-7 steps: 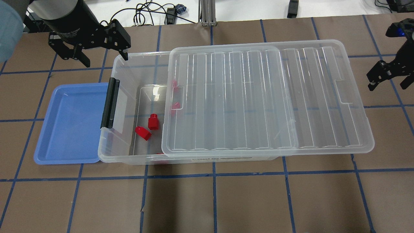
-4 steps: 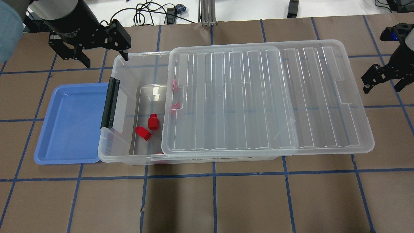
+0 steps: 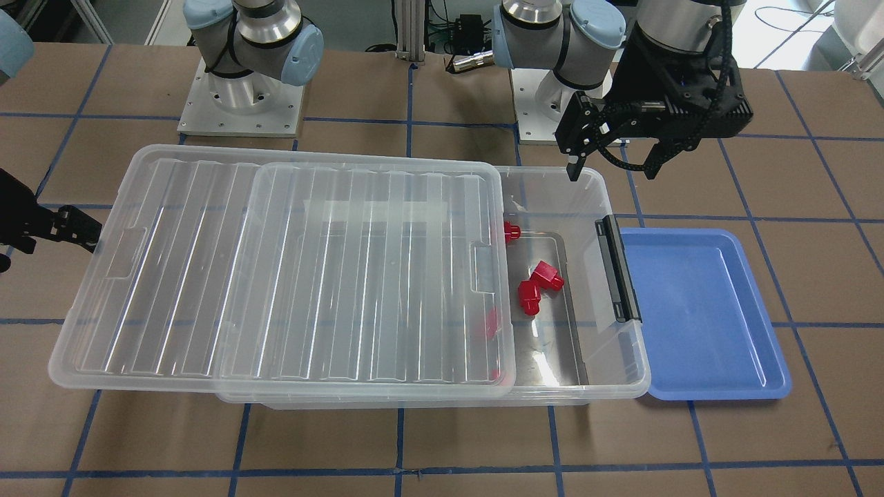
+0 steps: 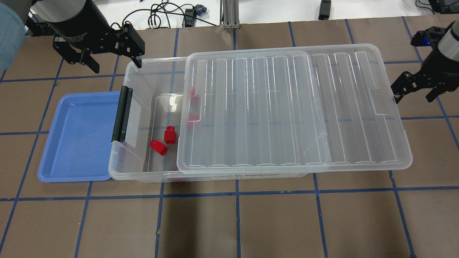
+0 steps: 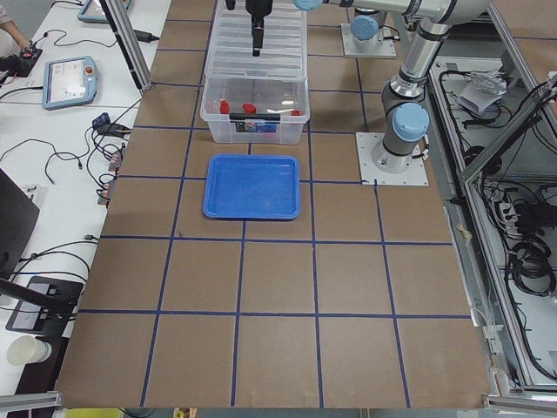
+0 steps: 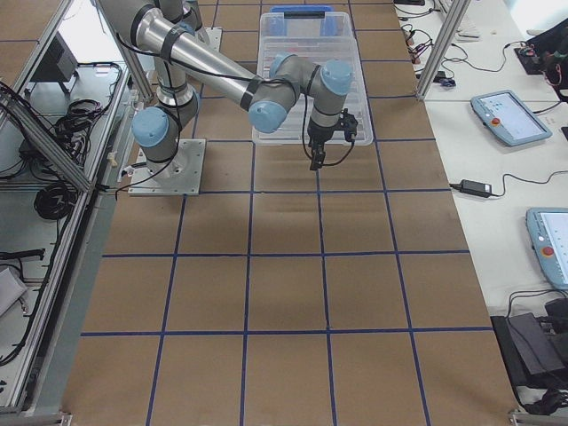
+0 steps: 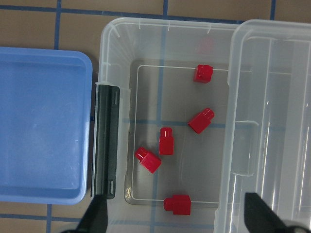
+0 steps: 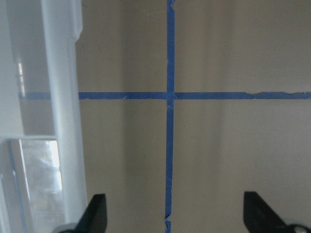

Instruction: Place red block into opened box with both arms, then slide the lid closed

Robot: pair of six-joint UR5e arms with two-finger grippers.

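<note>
Both grippers are empty here, jaws spread wide on each. The left gripper hangs above the middle of the box's uncovered end, the end with the black latch bar. It isn't holding or touching anything.

The red blocks are already inside the box, all five lying on the floor of the open stretch between the latch bar and the edge of the lid. Two lie side by side, close together in the middle of that stretch. Two more sit near the lid's edge, and from the overhead camera they only show through the clear plastic. The fifth is up against the wall on the robot's side. So the blocks are below the left gripper. In the left wrist camera that fifth block lines up between the two fingertips, just well beneath them.

The lid rests on top of the box, slid toward the robot's right, so it covers most of the box and overhangs past that short end. The right gripper sits at that overhanging end, level with the small recess, with one fingertip right by the lid's rim. I can't tell if it's actually touching.

The blue tray is on the table, butted up against the latch end of the box.
</note>
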